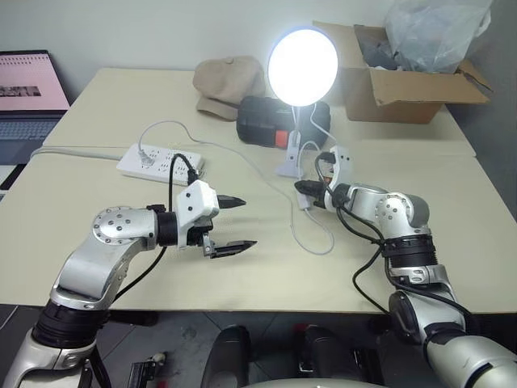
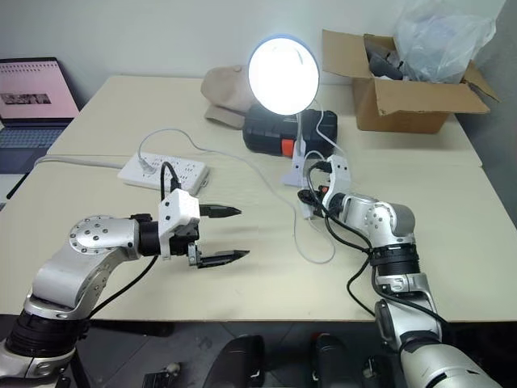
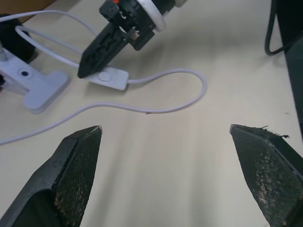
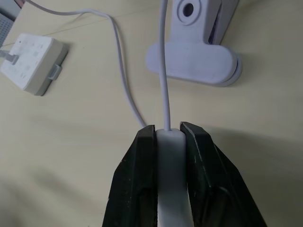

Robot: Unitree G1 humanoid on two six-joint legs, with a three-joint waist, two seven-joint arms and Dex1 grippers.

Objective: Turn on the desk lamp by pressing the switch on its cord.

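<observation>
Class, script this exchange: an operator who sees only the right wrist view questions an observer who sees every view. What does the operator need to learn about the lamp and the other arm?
Operator: I see the clip base but not the shade. Is the lamp on?
Observer: Yes, the desk lamp is lit; its round shade glows bright white.
Operator: What is the other arm doing?
Observer: The left gripper hovers open above the bare table, apart from the cord.
</observation>
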